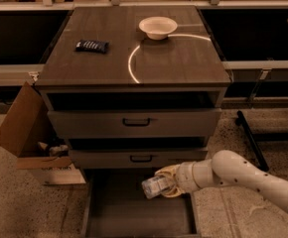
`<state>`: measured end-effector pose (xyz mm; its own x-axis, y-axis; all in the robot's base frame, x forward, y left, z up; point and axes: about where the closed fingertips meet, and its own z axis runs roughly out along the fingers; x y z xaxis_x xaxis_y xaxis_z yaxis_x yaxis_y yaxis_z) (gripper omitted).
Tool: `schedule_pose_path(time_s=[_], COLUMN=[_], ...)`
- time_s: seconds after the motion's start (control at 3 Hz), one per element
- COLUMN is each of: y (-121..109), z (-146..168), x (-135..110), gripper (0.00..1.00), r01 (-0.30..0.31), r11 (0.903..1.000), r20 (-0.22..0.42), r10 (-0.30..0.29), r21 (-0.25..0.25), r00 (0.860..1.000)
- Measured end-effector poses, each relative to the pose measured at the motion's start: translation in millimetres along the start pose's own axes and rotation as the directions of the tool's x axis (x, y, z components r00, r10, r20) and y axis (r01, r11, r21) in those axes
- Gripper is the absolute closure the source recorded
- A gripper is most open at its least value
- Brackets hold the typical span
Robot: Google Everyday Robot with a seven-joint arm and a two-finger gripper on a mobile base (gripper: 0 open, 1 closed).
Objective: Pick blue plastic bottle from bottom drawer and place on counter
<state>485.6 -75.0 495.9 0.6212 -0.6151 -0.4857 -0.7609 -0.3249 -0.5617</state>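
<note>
The claw (pixel 163 184) sits low at the near side of the scene, over the right part of the open bottom drawer (pixel 129 214). It is clamped on the blue plastic bottle (pixel 151 188). The bottle lies roughly on its side in the grip, one end pointing left. It seems to hang clear of the drawer's dark floor, though the dim view makes that hard to settle. The white arm (pixel 248 175) reaches in from the near right, its wrist just right of the drawer's edge.

Above, the middle drawer (pixel 139 157) and the top drawer (pixel 134 124) each stand a little way out, with black handles at their centres. The dark wood-grain table (pixel 183 63) on top of the cabinet carries a pale bowl (pixel 158 27) toward the far side, right of centre. A dark snack packet (pixel 91 45) lies well apart from it to the left. A thin bright arc (pixel 132 63) curves across the surface from just near the bowl. On the speckled floor to the left of the cabinet stands an open cardboard box (pixel 22 128), with small items inside that are too dim to identify.
</note>
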Motion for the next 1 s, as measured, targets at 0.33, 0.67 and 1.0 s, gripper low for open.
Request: schedule_pose_path(time_s=[0.33,0.67,1.0], y=[-25.7,-26.3,-34.4], z=[-34.9,-36.1,-52.0], x=[-24.8,-25.3,-31.9], gripper=[1.0,1.0,1.0], r01=[0.069,0.069,0.075], r11=[0.9976,0.9976,0.997], r20=[-0.011,-0.009,0.018], r10=[-0.069,-0.069,-0.075], r21=[-0.006,-0.007,-0.019], r00=[0.998,0.998,0.997])
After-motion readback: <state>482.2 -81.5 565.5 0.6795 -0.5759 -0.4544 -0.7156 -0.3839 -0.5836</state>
